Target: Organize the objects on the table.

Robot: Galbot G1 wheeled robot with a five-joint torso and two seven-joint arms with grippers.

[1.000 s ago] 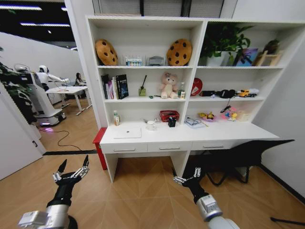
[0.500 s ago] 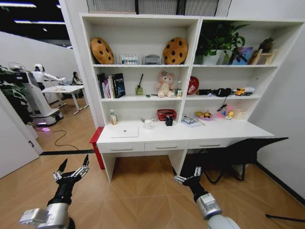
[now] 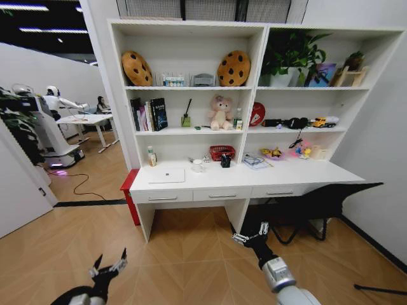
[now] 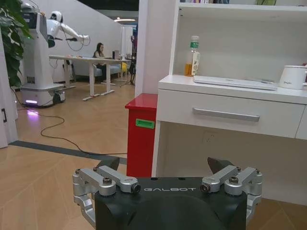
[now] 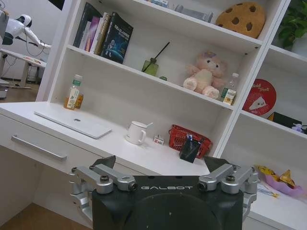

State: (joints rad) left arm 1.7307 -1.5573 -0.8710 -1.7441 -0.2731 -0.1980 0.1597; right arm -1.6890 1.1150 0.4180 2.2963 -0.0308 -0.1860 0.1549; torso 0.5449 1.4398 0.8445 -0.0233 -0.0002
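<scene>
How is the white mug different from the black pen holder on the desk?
The white mug is round with a handle; the black pen holder is boxy with none. The mug sits out on the open desktop; the pen holder stands against the red basket. Something thin sticks out of the mug; blue-and-white pens poke from the holder. Both stand upright on the desk, far from both pincers.

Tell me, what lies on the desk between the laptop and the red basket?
The white mug stands between the laptop and the red basket, clearest in the right wrist view.
</scene>
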